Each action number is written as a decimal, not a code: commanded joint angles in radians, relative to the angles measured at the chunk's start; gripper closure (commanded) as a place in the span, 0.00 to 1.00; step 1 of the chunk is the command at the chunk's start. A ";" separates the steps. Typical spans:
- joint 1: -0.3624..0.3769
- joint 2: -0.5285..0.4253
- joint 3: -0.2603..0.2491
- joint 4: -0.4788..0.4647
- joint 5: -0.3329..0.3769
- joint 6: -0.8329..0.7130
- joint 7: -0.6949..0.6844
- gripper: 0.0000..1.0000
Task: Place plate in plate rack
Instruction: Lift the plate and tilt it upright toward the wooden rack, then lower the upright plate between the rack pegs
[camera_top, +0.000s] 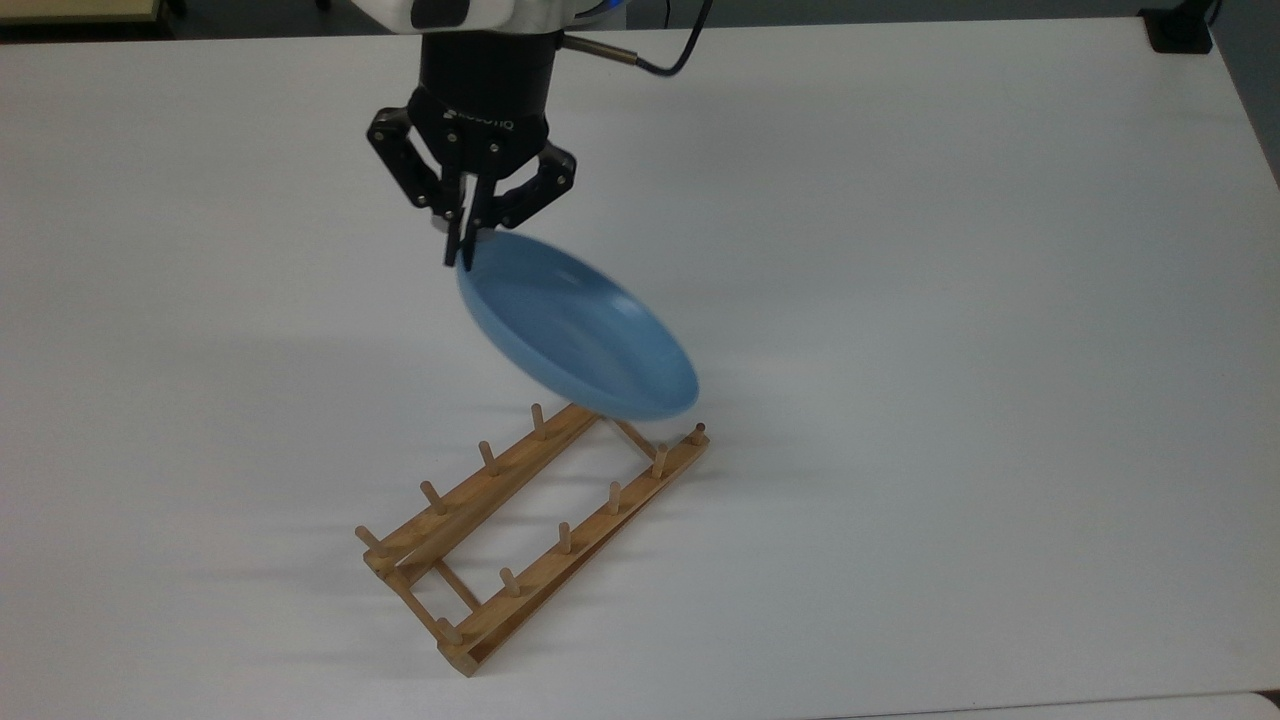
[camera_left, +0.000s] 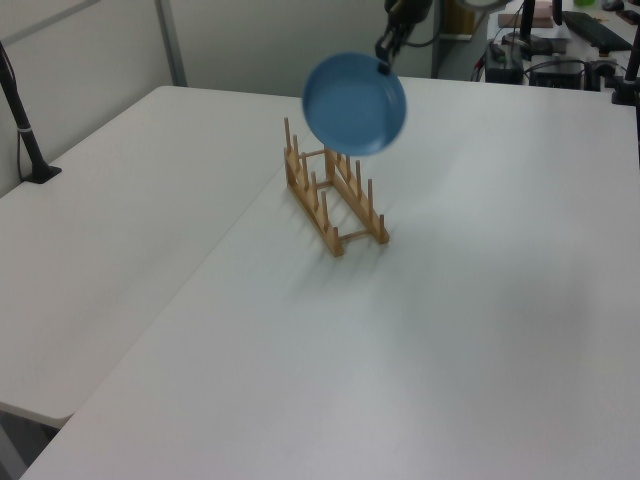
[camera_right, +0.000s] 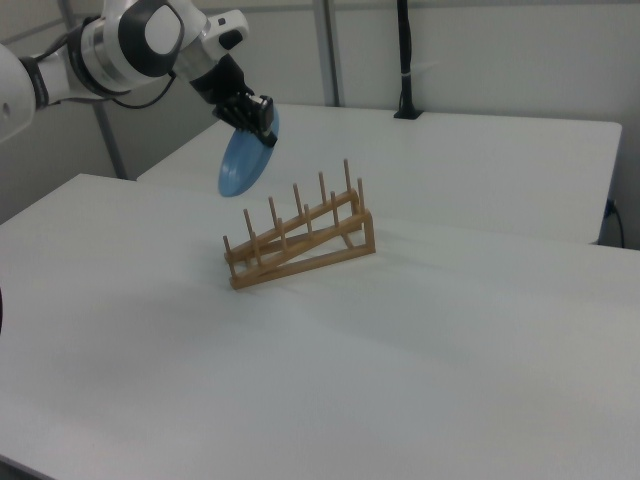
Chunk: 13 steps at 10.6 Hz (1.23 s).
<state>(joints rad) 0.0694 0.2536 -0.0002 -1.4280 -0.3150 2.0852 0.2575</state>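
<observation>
A plain glossy light-blue plate (camera_top: 580, 335), a light-brown wooden rack (camera_top: 530, 530), a black gripper (camera_top: 465, 250), a white table (camera_top: 950, 300).

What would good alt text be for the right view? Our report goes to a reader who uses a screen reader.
A robot arm's gripper holds a light-blue plate by its rim, tilted on edge in the air above the end of a wooden plate rack toward the right view's left. The rack stands on a white table, its slots holding nothing.

White table (camera_top: 950, 250) under plate rack (camera_top: 530, 520)
</observation>
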 joint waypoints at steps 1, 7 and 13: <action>0.003 0.006 -0.014 -0.034 -0.127 0.189 0.121 1.00; 0.007 0.088 -0.017 -0.063 -0.357 0.306 0.123 1.00; 0.007 0.107 -0.017 -0.063 -0.418 0.308 0.134 1.00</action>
<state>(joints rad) 0.0682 0.3692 -0.0078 -1.4790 -0.6915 2.3672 0.3615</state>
